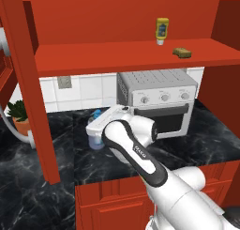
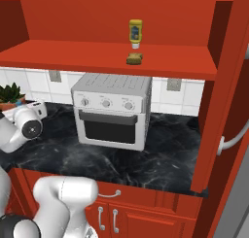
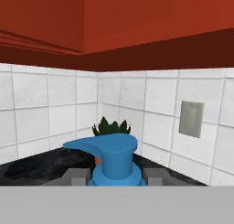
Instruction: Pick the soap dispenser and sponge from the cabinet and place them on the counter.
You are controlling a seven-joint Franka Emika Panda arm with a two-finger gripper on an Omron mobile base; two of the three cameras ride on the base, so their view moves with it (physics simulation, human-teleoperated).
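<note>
The soap dispenser (image 1: pixel 96 141), a lavender bottle with a blue pump top (image 3: pixel 114 157), is low over the black counter (image 1: pixel 201 142) to the left of the oven. I cannot tell whether its base touches the counter. My gripper (image 1: pixel 97 129) reaches it level from the side and is shut on its neck. In the hand view the gripper (image 3: pixel 116 175) has one dark fingertip (image 3: pixel 77 175) on each side of the blue pump. The tan sponge (image 1: pixel 182 51) (image 2: pixel 134 59) lies on the shelf of the open red cabinet (image 1: pixel 117 55) (image 2: pixel 73 55), well above and to the right of the hand.
A yellow squeeze bottle (image 1: pixel 162 30) (image 2: pixel 135 33) stands upside down just behind the sponge. A silver toaster oven (image 1: pixel 157 100) (image 2: pixel 112 110) sits on the counter under the shelf. A potted plant (image 1: pixel 18 114) (image 3: pixel 112 126) fills the left corner. A wall outlet (image 3: pixel 191 119) is on the tiles.
</note>
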